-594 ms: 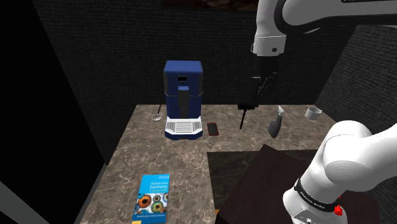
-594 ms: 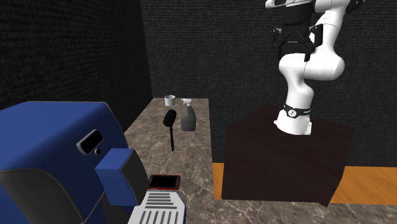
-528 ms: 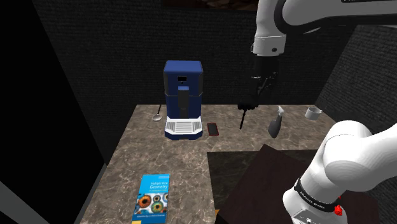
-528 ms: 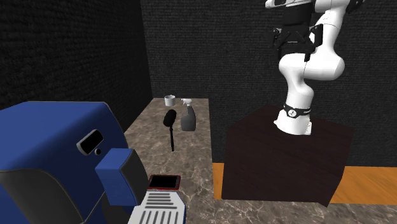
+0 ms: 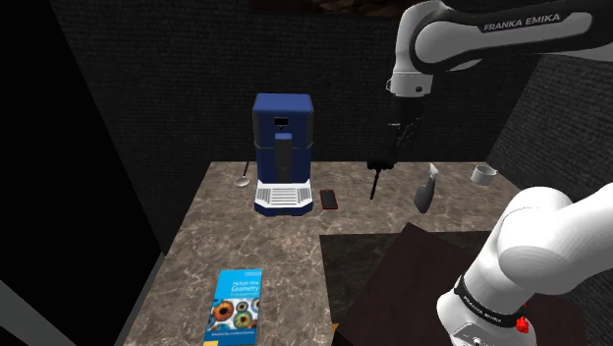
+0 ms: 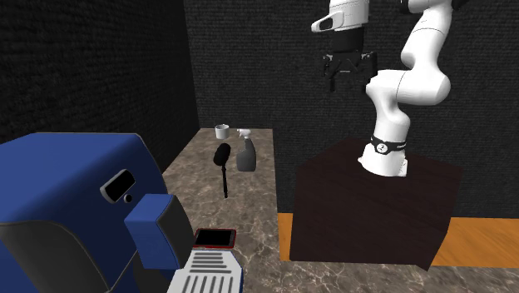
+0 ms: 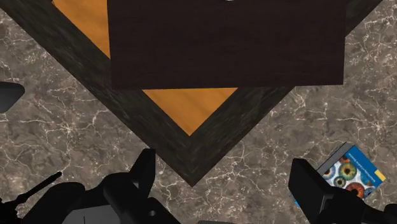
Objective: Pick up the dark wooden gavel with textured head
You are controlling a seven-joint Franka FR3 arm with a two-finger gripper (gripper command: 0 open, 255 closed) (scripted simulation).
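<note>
Right now your gripper (image 6: pixel 348 81) hangs high over the marble counter (image 5: pixel 246 241), and its two fingers stand apart with nothing between them. You find the gavel (image 5: pixel 374 179), which looks black, standing upright on the counter with its head up, between the red phone (image 5: pixel 328 200) and the grey spray bottle (image 5: pixel 425 189). It is lower than the gripper and well apart from it.

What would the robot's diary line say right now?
hand: open, empty | gavel: on counter, not held | step: hand up high, apart from gavel, grasp not yet done
</note>
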